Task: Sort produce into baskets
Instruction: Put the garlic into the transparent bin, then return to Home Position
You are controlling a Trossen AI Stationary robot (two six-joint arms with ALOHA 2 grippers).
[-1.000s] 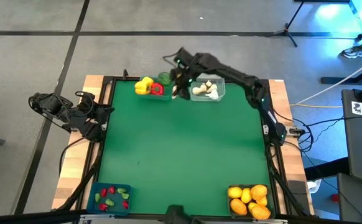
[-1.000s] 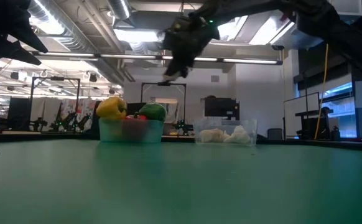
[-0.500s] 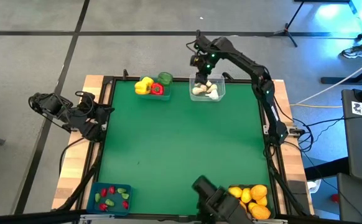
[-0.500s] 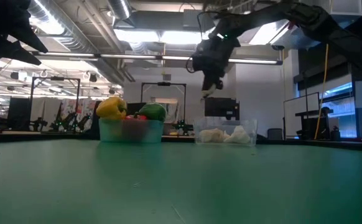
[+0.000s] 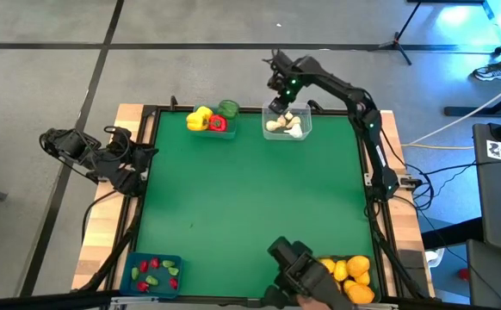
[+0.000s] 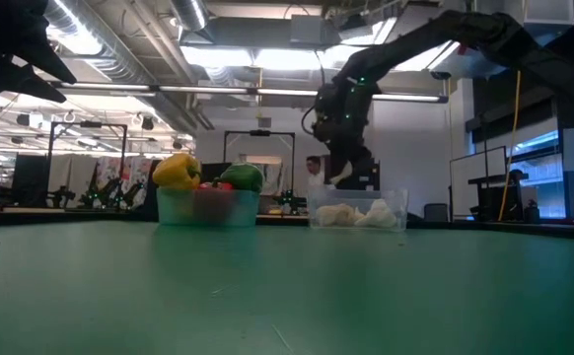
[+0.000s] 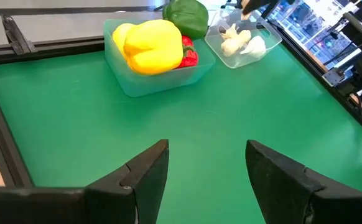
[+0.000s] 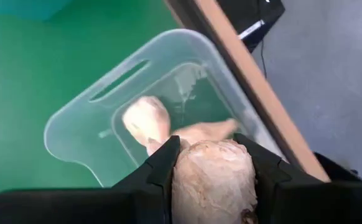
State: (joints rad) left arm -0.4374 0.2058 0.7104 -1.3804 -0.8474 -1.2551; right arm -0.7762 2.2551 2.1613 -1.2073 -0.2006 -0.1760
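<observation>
At the near edge of the green table, two bins are seen in the high view: an opaque blue bin at the near left corner, holding small red and green pieces, and a bin at the near right corner filled with orange citrus. A dark piece of equipment is noted at the near edge between them, partly covering the citrus bin; what it is cannot be told.

The left gripper is held off the table's left side, pointed across the mat; its fingers are seen spread apart with nothing between them.

At the far edge, a teal bin is seen containing a yellow pepper, a red pepper and a green pepper. Just beside it, to the right, stands a clear bin in which white garlic bulbs lie.

The right gripper is positioned above the clear bin. Its fingers are closed on a garlic bulb, which is held clear of the bin's contents.
</observation>
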